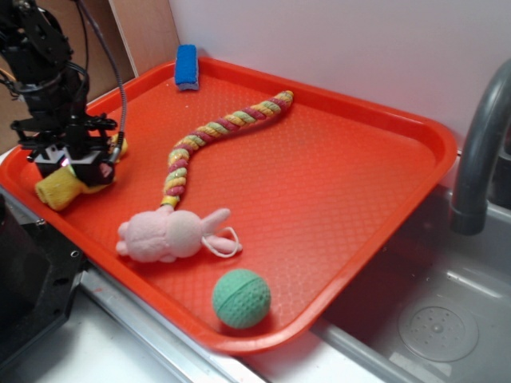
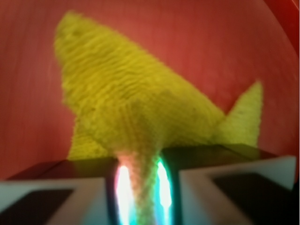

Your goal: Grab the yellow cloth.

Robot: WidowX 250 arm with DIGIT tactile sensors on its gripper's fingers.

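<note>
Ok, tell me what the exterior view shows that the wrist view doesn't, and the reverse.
Only the exterior view shows the braided rope, pink bunny, green ball, blue sponge and sink faucet. Only the wrist view shows a fold of cloth pinched between the pincer fingers. Both show the yellow cloth on the red tray.

No text, label, brand, number or sign can be read in either view.
</note>
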